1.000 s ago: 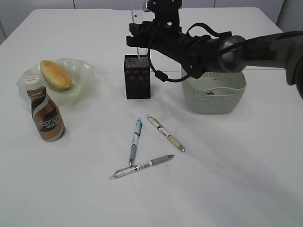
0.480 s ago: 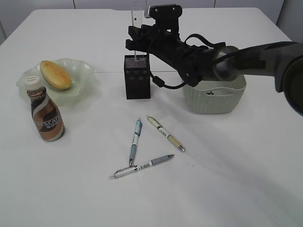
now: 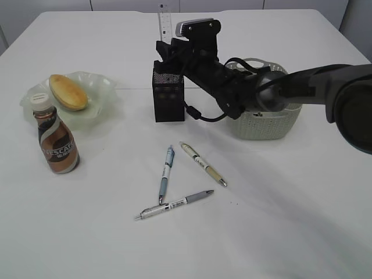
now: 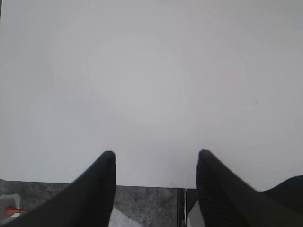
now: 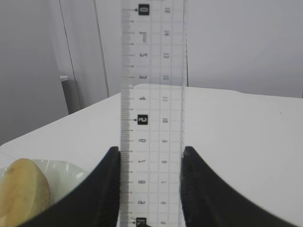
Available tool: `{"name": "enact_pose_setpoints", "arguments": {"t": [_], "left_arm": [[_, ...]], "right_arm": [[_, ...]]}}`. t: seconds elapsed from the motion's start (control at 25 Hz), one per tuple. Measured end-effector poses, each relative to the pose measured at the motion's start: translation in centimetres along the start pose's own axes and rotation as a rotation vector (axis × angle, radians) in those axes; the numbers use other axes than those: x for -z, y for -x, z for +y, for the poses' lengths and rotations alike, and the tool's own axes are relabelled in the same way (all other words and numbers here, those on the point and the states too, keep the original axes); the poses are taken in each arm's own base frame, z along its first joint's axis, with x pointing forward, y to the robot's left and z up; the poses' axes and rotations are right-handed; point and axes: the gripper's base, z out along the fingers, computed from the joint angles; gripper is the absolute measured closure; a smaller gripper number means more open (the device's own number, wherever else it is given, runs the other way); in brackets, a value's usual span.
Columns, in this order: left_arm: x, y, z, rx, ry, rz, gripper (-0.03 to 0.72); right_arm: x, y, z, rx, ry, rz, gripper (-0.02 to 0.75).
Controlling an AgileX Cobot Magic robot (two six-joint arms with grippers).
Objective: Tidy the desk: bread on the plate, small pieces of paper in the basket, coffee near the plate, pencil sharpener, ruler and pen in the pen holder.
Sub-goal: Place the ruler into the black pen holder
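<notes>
My right gripper is shut on the clear ruler, which stands upright between its fingers. In the exterior view the ruler rises just above the black mesh pen holder; its lower end is hidden behind the gripper. The bread lies on the green plate, and the coffee stands in front of it. Three pens lie on the desk. My left gripper is open over the desk's edge. Pencil sharpener and paper pieces are out of view.
The perforated basket sits right of the pen holder, partly behind my right arm. The other two pens lie in a loose triangle with the first at the desk's middle front.
My right arm has come down and tilted lower, bringing the gripper and ruler down onto the top of the pen holder. Nothing else moved.
</notes>
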Motion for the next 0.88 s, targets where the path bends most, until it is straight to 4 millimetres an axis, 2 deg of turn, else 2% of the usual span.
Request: {"name": "enact_pose_setpoints", "arguments": {"t": [0.24,0.88], "left_arm": [[0.0,0.0,0.0,-0.001,0.003,-0.001,0.291],[0.0,0.0,0.0,-0.001,0.003,-0.001,0.292]], "right_arm": [[0.1,-1.5,-0.3,0.004,-0.004,0.022,0.477],[0.1,-1.4,-0.4,0.007,-0.013,0.004,0.465]]}}
